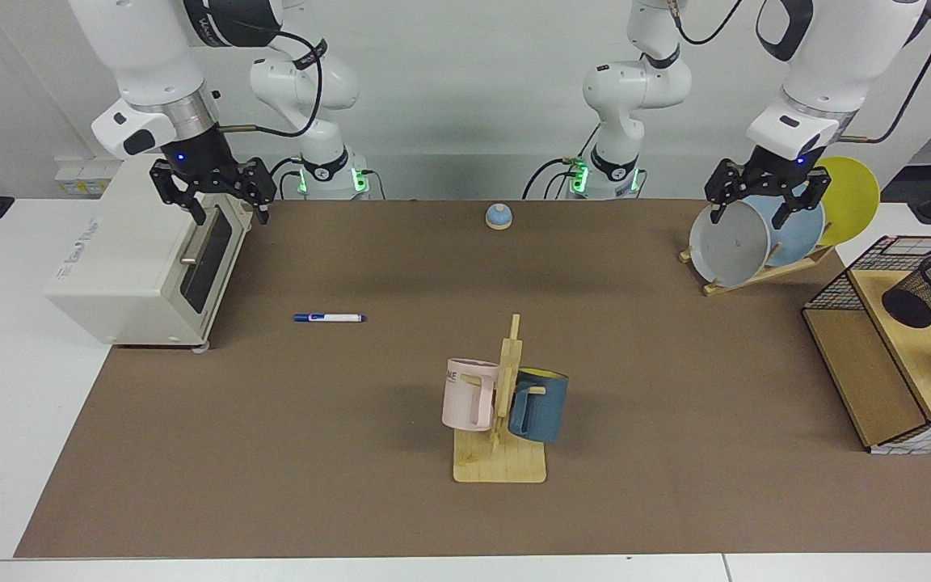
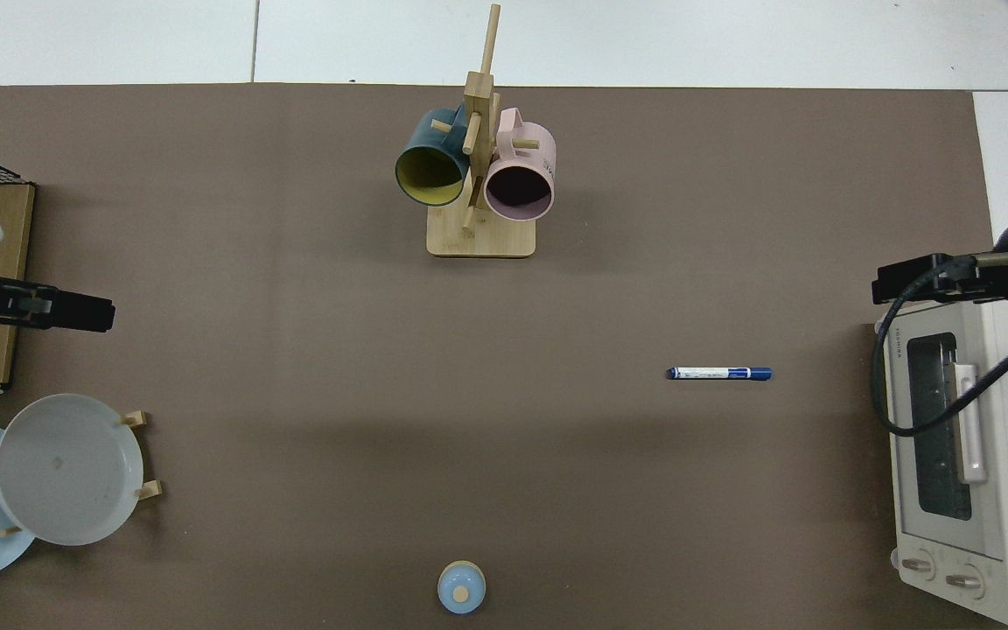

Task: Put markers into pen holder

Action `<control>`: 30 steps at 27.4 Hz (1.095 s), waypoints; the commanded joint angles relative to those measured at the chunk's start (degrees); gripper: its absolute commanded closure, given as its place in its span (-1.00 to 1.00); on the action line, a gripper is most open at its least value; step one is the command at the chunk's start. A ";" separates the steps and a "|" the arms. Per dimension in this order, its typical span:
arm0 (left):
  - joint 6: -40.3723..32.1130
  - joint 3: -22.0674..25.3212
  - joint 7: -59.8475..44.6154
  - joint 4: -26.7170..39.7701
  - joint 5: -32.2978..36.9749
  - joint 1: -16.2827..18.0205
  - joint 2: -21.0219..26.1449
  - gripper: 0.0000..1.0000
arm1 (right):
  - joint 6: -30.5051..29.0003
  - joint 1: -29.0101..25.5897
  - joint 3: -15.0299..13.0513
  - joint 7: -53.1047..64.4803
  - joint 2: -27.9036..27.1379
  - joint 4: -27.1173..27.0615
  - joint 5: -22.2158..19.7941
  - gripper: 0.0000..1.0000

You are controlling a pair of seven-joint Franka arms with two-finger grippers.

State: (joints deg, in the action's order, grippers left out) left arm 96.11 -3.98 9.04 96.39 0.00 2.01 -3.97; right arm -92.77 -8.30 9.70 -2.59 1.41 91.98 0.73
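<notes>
A slim marker (image 1: 329,318) (image 2: 719,374), white with a dark blue cap and blue end, lies flat on the brown mat. It is a short way in front of the toaster oven (image 1: 138,259) (image 2: 959,455). The black mesh pen holder (image 1: 930,291) stands on the wooden shelf of the wire basket (image 1: 878,339) at the far side of the table from the marker. It is out of the top view. My right gripper (image 1: 229,217) (image 2: 906,282) hangs open and empty above the oven's front corner. My left gripper (image 1: 748,220) (image 2: 75,312) hangs open and empty over the plate rack.
A wooden mug tree (image 1: 500,461) (image 2: 479,241) holds a pink mug (image 1: 469,394) and a dark blue mug (image 1: 541,404) at the mat's middle front. A plate rack with a grey plate (image 1: 728,242) and others stands by the basket. A small blue knob (image 1: 499,216) sits at the back.
</notes>
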 commanded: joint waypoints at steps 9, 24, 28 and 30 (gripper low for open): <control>-0.75 -0.33 0.10 -0.06 0.79 0.45 -0.61 -1.00 | -3.03 0.04 0.14 0.65 1.31 2.59 0.76 -1.00; -0.75 -0.33 0.10 -0.06 0.79 0.45 -0.69 -1.00 | -4.00 0.21 0.23 7.68 1.22 5.58 0.67 -1.00; -0.75 -0.33 0.10 -0.06 0.79 0.45 -0.69 -1.00 | -6.02 0.65 0.14 7.07 1.22 7.07 0.67 -1.00; -0.75 -0.33 0.10 -0.06 0.79 0.45 -0.69 -1.00 | -6.98 0.91 0.14 5.76 1.14 7.78 0.67 -1.00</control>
State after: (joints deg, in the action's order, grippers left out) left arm 96.11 -3.98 9.04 96.39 0.00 2.01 -3.98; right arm -96.35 -7.65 9.91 2.92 1.41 96.43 0.74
